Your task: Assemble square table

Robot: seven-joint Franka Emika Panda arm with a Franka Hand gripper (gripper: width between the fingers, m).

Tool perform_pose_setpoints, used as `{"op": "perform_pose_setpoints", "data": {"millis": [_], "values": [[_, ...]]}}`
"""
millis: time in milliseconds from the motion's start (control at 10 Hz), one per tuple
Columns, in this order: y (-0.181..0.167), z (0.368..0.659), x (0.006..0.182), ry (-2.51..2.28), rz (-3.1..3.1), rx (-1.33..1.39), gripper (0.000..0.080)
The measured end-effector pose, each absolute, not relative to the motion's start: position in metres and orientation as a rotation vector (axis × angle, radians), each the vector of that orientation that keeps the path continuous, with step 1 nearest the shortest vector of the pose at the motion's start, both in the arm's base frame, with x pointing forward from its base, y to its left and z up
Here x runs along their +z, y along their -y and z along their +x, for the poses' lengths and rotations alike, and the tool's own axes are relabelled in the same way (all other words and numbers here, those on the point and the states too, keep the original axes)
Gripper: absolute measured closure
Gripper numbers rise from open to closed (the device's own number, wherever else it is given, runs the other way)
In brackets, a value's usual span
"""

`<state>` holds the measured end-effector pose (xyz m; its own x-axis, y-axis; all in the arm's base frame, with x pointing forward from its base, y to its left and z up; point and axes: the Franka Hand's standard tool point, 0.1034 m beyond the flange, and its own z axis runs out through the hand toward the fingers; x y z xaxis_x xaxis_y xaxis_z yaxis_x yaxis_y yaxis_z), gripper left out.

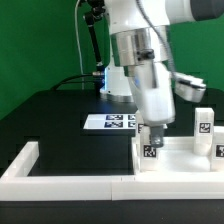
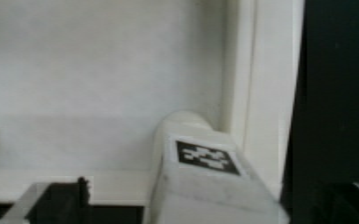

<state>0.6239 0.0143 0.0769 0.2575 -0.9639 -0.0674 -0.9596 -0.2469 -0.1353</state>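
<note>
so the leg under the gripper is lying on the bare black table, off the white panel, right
Not quite. The leg under the gripper is on the white panel, near its rim, not on the bare black table. The exterior view shows it, and the wrist view has white panel surface around the leg.

Arm (image 1: 140, 40): glossy white rounded shells, grey joint bands | Wrist: pale grey cylindrical housing | Side module: grey-white block with dark face, exterior view's right | Gripper (image 1: 150, 133): dark fingers under pale body | Markings: none legible
</note>
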Motion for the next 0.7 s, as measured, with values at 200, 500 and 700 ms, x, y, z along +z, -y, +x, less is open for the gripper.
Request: {"op": "perform_pose_setpoints", "data": {"millis": [200, 500, 700], "values": [[-0.0112, 0.6238, 0.0764, -1.69, -2.476, -0.058, 0.0152], [-0.0073, 0.6255, 0.0771, -1.212, -2.78, -0.095, 0.015], [-0.0081, 0.6283, 0.0786, -0.94, -2.886, -0.112, 0.015]]}}
